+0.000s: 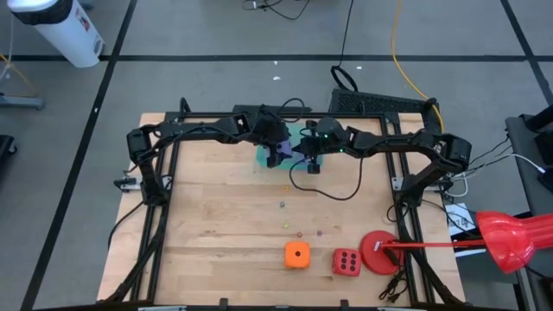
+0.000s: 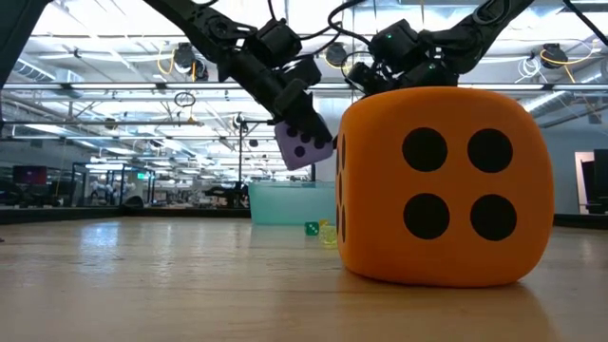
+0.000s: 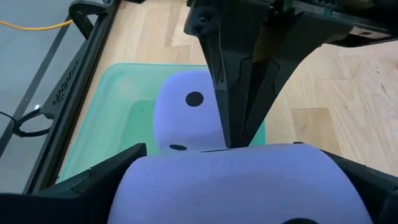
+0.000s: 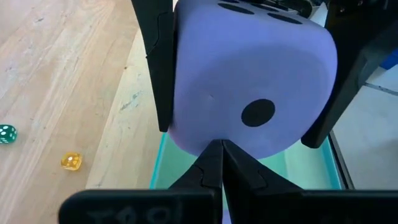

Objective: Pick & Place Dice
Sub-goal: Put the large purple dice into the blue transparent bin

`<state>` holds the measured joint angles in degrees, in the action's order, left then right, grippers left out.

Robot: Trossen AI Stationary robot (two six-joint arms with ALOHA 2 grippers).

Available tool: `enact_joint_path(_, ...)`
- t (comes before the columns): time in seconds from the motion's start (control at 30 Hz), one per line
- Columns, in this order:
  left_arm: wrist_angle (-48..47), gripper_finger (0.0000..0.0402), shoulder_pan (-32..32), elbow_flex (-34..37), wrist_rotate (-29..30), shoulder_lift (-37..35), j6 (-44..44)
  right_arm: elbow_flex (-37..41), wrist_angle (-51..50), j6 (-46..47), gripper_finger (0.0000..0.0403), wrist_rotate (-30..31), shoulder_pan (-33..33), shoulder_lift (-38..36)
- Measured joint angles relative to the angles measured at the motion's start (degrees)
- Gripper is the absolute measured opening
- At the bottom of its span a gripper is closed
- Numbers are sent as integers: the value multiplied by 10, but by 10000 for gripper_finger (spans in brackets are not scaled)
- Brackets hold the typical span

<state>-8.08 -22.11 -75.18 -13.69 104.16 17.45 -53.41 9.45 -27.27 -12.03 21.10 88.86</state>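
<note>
A: Item one, the wooden table (image 1: 216,216). What room do you have on it?

B: Take the teal bin (image 1: 298,142) at the far edge as your landmark. The whole board nearer to you than the bin is mostly open wood. Black frame rails (image 1: 160,225) run down both sides. At the near edge, well apart from the bin, a flat red disc (image 1: 378,252) sits by the right rail.

A: Item two, large dice. Count?

B: Four. One orange die (image 1: 296,255) and one red die (image 1: 346,262), both along the near edge, beside each other and far from the bin. Two lavender dice: one held just above the bin (image 2: 302,145), one lying inside the bin (image 3: 186,118).

A: Item three, grippers?

B: Two, meeting over the bin. Your left gripper (image 3: 249,180) has its fingers spread wide around the raised lavender die, one finger on each side face. Your right gripper (image 4: 214,155) has its fingers pressed together, tips just beneath that same die, holding nothing.

A: Item four, small pieces?

B: Tiny dice scattered on the wood between the bin and the near edge; you can make out a green one (image 4: 7,134) and a yellow one (image 4: 71,162). The full count is too small to tell.
</note>
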Motion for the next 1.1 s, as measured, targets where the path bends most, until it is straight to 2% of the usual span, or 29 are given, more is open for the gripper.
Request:
enact_joint_path(0.33, -20, 399, 1, -4, 30, -4, 15, -1, -6, 1, 0, 47, -1, -27)
enact_joint_path(0.67, -54, 398, 0, -2, 44, -2, 21, -2, 0, -8, 0, 38, -21, -79)
enact_joint_path(0.83, -49, 399, 4, -2, 45, -2, 21, -2, 7, -9, 0, 28, -27, -78)
enact_joint_path(1.1, -11, 398, 30, -1, 57, -2, 44, -1, 45, -18, 0, 28, -29, -34)
